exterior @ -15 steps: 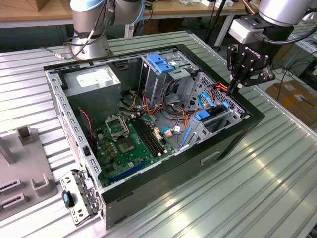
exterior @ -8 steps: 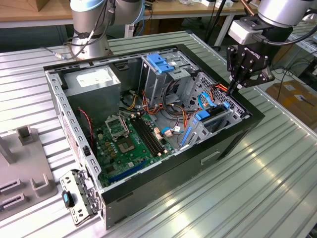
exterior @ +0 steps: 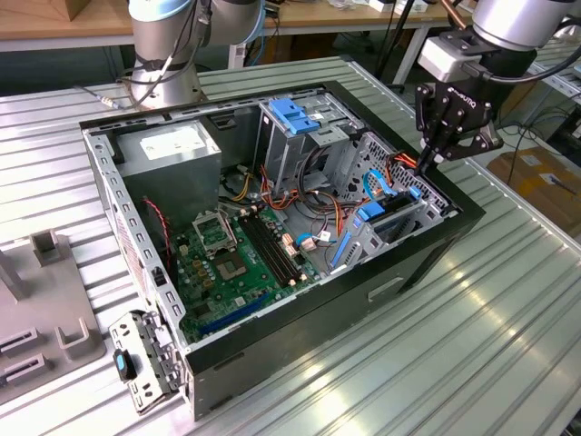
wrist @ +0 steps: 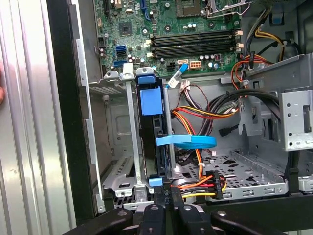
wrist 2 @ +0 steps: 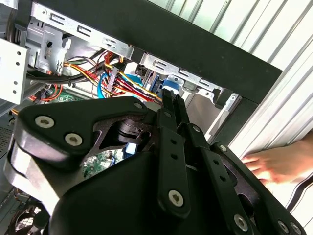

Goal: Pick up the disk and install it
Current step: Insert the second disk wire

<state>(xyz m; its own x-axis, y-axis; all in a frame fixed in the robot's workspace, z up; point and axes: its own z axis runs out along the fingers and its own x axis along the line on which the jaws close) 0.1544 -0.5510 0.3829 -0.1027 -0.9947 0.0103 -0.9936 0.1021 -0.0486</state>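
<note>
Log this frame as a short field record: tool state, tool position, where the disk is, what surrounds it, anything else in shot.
tool state: tool shut, a cable end between its fingers
tool position: above the open computer case, at its drive-bay corner on the exterior view's right
disk: disk stands on edge in the bay, blue carrier on it
nearby: orange and yellow cables, motherboard
other: a person's hand on the ribbed table

Arm reaches down, wrist vertical, hand (exterior: 427,165) w/ fingers (wrist 2: 172,105) closed on a cable end.
</note>
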